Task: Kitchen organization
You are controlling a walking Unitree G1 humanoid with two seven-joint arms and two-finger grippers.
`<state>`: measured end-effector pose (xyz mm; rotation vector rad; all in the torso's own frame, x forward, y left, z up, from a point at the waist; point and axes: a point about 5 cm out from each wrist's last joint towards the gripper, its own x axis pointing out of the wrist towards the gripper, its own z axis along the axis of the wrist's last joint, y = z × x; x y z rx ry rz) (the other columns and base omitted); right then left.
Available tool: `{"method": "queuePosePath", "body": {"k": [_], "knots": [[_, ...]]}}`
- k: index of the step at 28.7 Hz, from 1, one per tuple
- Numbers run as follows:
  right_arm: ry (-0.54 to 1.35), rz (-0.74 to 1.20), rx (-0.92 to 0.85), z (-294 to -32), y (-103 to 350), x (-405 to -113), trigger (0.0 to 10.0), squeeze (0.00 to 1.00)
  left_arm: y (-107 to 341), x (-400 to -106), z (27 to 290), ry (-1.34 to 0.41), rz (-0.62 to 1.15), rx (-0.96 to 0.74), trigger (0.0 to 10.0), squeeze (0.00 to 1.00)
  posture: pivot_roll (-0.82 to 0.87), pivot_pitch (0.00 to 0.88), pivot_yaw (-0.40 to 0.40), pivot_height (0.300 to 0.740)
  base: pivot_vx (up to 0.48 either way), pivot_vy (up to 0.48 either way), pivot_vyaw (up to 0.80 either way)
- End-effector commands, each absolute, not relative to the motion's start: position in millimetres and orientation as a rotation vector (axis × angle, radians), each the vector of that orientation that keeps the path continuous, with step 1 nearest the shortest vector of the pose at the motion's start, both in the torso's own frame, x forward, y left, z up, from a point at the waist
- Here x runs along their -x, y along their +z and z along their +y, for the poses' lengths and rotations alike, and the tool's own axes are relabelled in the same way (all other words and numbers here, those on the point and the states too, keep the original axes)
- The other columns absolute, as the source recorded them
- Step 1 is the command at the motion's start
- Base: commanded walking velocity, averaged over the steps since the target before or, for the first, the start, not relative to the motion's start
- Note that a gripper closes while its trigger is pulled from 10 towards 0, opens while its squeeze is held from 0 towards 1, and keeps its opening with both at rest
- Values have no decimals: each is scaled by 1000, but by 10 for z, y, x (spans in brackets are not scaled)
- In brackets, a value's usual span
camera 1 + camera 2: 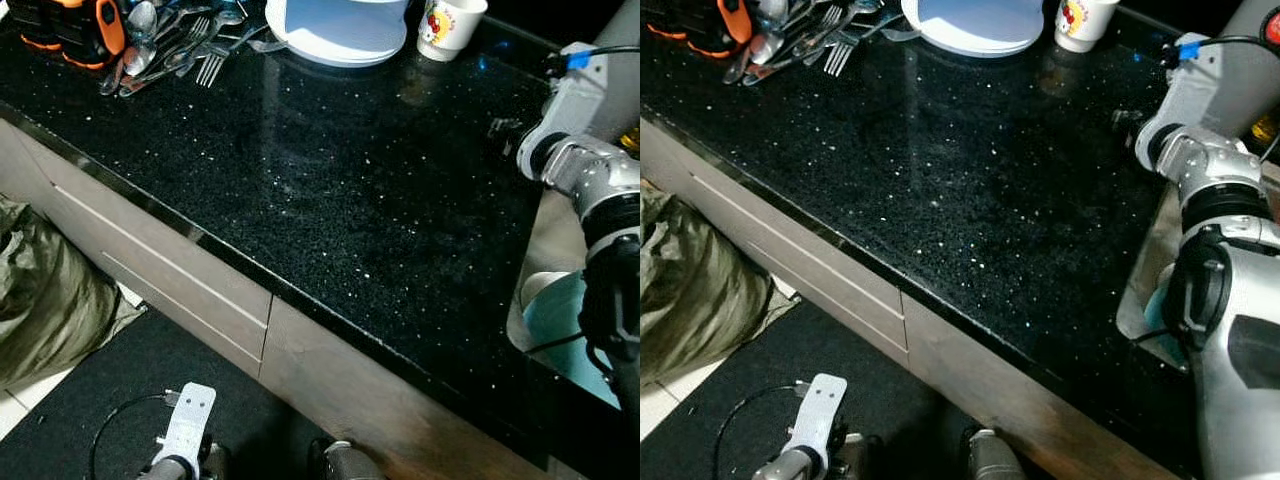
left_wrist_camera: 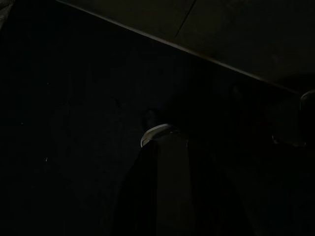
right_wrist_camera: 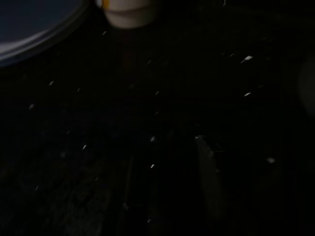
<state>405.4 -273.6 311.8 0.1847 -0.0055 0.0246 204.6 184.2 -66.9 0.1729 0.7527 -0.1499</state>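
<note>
The right arm (image 1: pixel 1200 160) is raised over the speckled black stone counter (image 1: pixel 330 190), seemingly moving away from the white printed cup (image 1: pixel 448 24) beside the white stacked plates (image 1: pixel 335 28). I can't tell how either pincer is set. Next comes a pull back toward the right edge.

Head stereo pair looking down on countertop (image 1: pixel 330 190), right wrist camera close over it, facing cup (image 3: pixel 129 11)

A shiny black counter (image 1: pixel 330 190) has white plates (image 1: pixel 335 28) at its far edge. A cup (image 1: pixel 449 25) stands just beside the plates. Forks and spoons (image 1: pixel 175 50) lie near the plates, on their other side.
</note>
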Motion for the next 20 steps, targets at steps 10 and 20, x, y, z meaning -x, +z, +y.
{"method": "queuePosePath", "body": {"k": [10,20], "knots": [[-27,-105,-198,-3012,3386,-3930,10000,1000,-752,-1915,1831,-155,814,-161,10000,0,76,284,-111,740,0,0,0],[-141,92,-39,-3256,3157,-3828,10000,0,-750,-1923,1827,-157,815,-160,10000,0,71,280,-109,740,0,0,0]]}}
